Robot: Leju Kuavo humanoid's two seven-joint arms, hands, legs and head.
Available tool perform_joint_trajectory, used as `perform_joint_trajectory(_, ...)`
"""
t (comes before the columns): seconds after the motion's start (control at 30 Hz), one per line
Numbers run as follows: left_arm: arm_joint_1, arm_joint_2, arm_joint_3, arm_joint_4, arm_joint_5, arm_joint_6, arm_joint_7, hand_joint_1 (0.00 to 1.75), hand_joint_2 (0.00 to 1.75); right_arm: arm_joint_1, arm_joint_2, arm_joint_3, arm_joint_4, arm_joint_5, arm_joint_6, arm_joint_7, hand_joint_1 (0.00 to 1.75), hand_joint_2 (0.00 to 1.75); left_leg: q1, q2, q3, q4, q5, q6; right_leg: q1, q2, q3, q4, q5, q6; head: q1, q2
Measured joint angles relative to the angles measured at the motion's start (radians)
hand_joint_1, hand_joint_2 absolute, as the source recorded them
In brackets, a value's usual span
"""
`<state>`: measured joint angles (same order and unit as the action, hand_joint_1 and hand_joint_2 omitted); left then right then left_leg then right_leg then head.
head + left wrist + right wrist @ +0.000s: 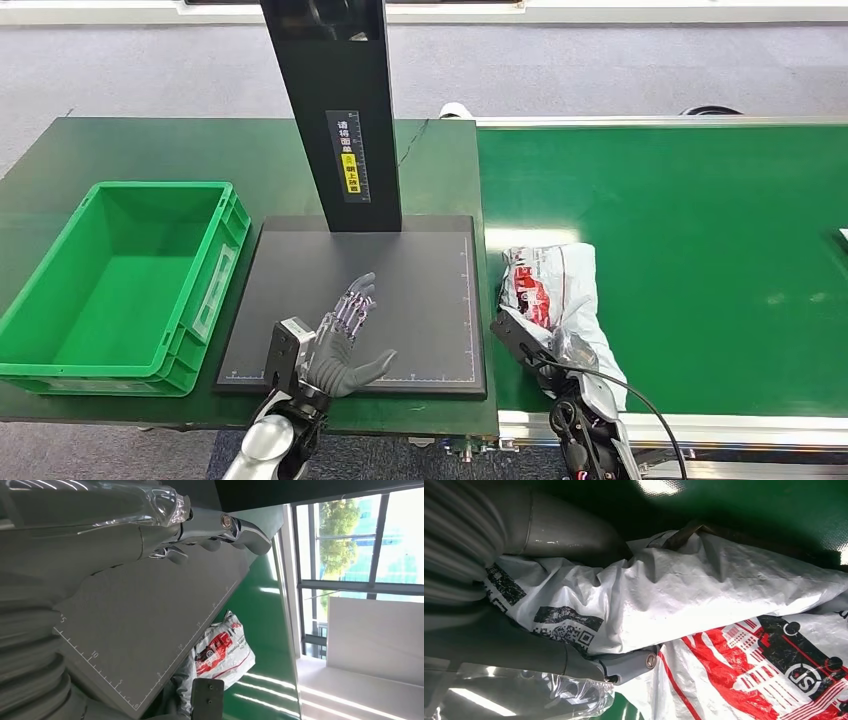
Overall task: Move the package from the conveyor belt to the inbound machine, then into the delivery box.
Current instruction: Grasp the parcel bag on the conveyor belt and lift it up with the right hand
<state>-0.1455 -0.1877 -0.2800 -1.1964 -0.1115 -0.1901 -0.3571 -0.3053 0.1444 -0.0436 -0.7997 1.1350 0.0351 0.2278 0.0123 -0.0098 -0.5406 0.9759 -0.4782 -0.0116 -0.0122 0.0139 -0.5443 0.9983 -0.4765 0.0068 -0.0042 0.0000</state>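
Observation:
The package [553, 278], a white plastic bag with red and black print, lies on the green conveyor belt [700, 250] close to its left edge. My right hand [566, 352] grips the bag's near end; in the right wrist view the bunched package [724, 595] sits between the thumb [559, 525] and a finger [624, 662]. My left hand [340, 345] hovers over the front of the inbound machine's black plate [420, 270], fingers spread and holding nothing. From the left wrist, the package [222, 650] shows just past the plate's [150, 615] edge.
The machine's black post [335, 110] rises from the back of the plate. A green delivery box [218, 270] stands left of the plate on the dark green table [60, 160]. A metal rail [720, 428] borders the belt's near edge, and a black cable [655, 415] loops by my right wrist.

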Motion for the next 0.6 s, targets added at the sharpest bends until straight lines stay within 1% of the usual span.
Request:
perform_joint_trajectory(0.07,0.000,0.000,0.000,0.001,-0.001,0.003,0.000,0.00,1.75,0.000,0.001,-0.001,0.001,-0.021,0.001,-0.026,1.75,1.75,0.000,0.000,0.000,0.000,0.000,0.000,0.000,0.000,0.001,0.000,0.000,0.000,0.000,0.000)
perform_joint_trajectory(0.17,0.001,0.000,0.000,0.002,-0.003,0.008,0.000,0.00,1.75,0.005,0.002,-0.008,-0.001,-0.093,-0.001,-0.099,1.75,1.75,0.000,0.004,0.000,0.000,0.000,0.000,0.000,0.003,0.001,0.000,0.001,0.000,0.000,0.000)
perform_joint_trajectory(0.23,0.004,0.000,0.001,0.001,-0.004,0.011,-0.001,0.00,1.75,0.017,0.003,-0.015,-0.015,-0.173,-0.005,-0.160,1.75,1.75,0.000,0.005,0.000,0.000,-0.001,0.000,0.000,0.004,0.000,0.000,0.001,-0.001,0.000,0.000)
perform_joint_trajectory(0.33,0.009,0.001,0.002,0.001,-0.006,0.012,-0.006,0.00,1.75,0.052,0.011,-0.024,-0.065,-0.331,-0.030,-0.234,1.75,1.75,0.000,0.004,-0.002,0.000,-0.001,0.000,0.000,0.004,-0.002,0.000,0.001,-0.001,0.000,0.000)
perform_joint_trajectory(0.4,0.015,0.003,0.002,-0.002,-0.005,0.014,-0.008,0.00,1.75,0.089,0.018,-0.030,-0.121,-0.442,-0.089,-0.281,1.75,1.75,0.000,0.001,-0.004,0.000,0.000,0.000,0.000,0.003,-0.004,0.000,0.001,-0.001,0.000,0.000)
perform_joint_trajectory(0.5,0.028,0.011,0.003,-0.012,0.006,0.018,-0.018,0.00,1.75,0.160,0.025,-0.037,-0.269,-0.622,-0.239,-0.377,1.75,1.75,0.000,-0.001,-0.010,0.000,0.000,0.000,0.000,0.000,-0.009,0.001,0.001,-0.001,0.000,0.000)
perform_joint_trajectory(0.53,0.030,0.015,0.003,-0.015,0.010,0.020,-0.021,0.00,1.75,0.178,0.026,-0.037,-0.319,-0.659,-0.271,-0.391,1.75,1.75,0.000,-0.001,-0.012,0.000,0.000,0.000,0.000,0.000,-0.010,0.001,0.001,-0.001,0.000,0.000)
perform_joint_trajectory(0.6,0.033,0.020,0.004,-0.018,0.015,0.022,-0.024,0.00,1.75,0.202,0.026,-0.038,-0.391,-0.689,-0.295,-0.397,1.75,1.75,0.000,0.000,-0.013,0.000,0.000,0.000,0.000,0.000,-0.012,0.001,0.001,-0.001,0.000,0.000)
